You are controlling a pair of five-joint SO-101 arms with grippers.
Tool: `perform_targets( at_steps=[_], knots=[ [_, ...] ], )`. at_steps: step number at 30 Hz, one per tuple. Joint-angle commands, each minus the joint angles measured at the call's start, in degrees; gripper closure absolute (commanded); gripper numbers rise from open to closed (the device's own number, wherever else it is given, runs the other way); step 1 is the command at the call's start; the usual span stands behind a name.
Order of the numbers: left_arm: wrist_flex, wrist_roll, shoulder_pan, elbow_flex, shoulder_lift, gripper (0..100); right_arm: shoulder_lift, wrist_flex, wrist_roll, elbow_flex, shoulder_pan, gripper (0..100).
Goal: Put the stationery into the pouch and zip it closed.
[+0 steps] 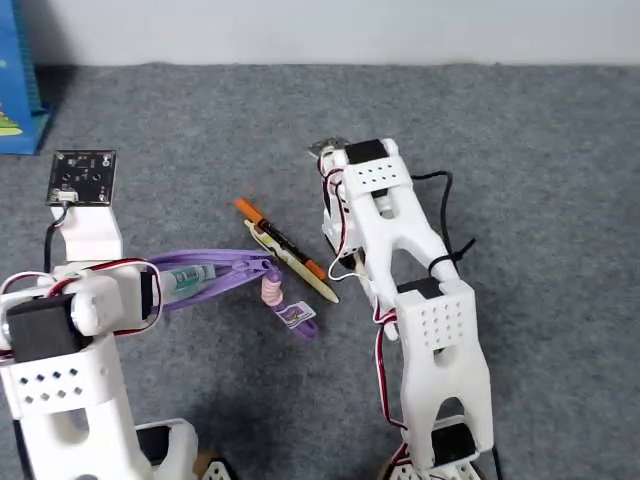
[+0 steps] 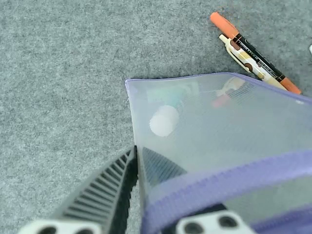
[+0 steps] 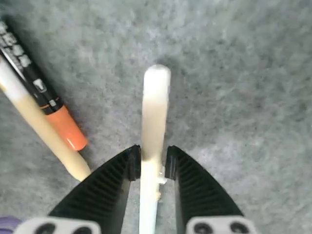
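Observation:
A translucent pouch (image 1: pixel 215 275) with a purple zip hangs open above the grey carpet, and my left gripper (image 2: pixel 138 151) is shut on its edge. Through the pouch wall (image 2: pixel 219 126) I see a white-capped tube and a red item inside. An orange-and-black marker (image 1: pixel 280 238) and a cream pen (image 1: pixel 305 270) lie side by side just past the pouch mouth. My right gripper (image 3: pixel 152 158) is part open around a slim white pen (image 3: pixel 155 107), low over the carpet beside the marker's orange end (image 3: pixel 66 129) and the cream pen (image 3: pixel 34 122). In the high view the right gripper (image 1: pixel 352 265) is next to both pens.
A pink zip pull (image 1: pixel 272 290) with a small tag (image 1: pixel 298 316) hangs off the pouch's end. A black camera board (image 1: pixel 82 178) stands at the left, a blue box (image 1: pixel 15 90) in the far left corner. Open carpet stretches to the right and the back.

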Motion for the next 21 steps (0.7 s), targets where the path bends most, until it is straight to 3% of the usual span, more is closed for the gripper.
perform_targets(
  at_steps=[1, 21],
  knots=[
    [0.26, 0.26, 0.88, 0.04, 0.26, 99, -0.75, -1.63, 0.53, -1.85, -0.84, 95.4],
    [0.53, 0.26, 0.70, 0.04, 0.26, 99, 6.20, -1.54, 0.35, -2.02, -3.56, 96.2]
  ],
)
